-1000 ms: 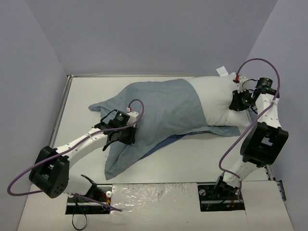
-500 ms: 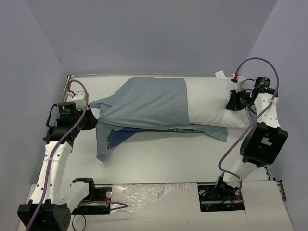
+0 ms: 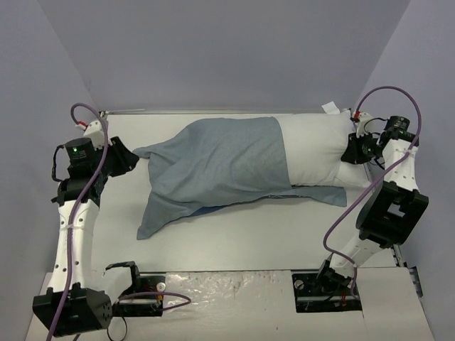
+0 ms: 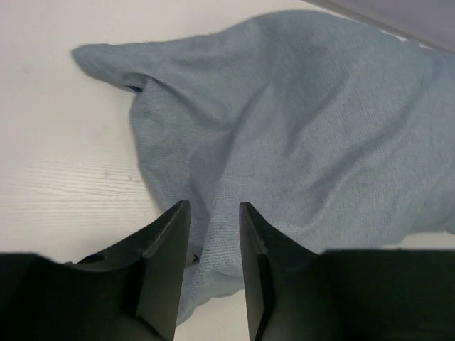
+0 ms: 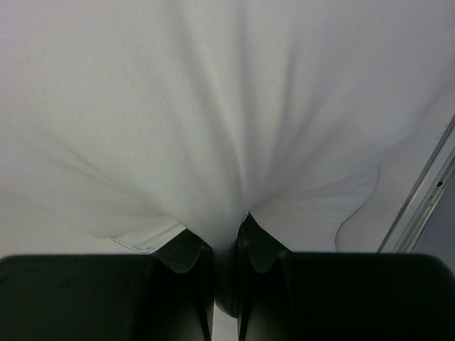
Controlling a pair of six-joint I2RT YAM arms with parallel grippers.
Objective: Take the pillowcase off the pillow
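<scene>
The blue pillowcase (image 3: 220, 160) lies slack across the table's middle and covers the left part of the white pillow (image 3: 313, 145). The pillow's right part is bare, with a small white tag (image 3: 328, 106) at its far corner. My left gripper (image 3: 126, 160) is open beside the pillowcase's left corner. In the left wrist view the cloth (image 4: 298, 121) lies beneath and beyond my parted gripper (image 4: 212, 207). My right gripper (image 3: 350, 150) is shut on the pillow's right end. In the right wrist view a fold of white fabric (image 5: 213, 106) is pinched in the gripper (image 5: 226, 234).
The white table (image 3: 249, 241) is walled by purple panels at the back and both sides. A metal rail (image 5: 419, 199) runs along the table's right edge close to the pillow. Purple cables loop over both arms.
My left arm swung from the pillowcase's middle to the far left, dragging the cloth left and baring more pillow. The cloth now lies slack. My right gripper kept its hold.
</scene>
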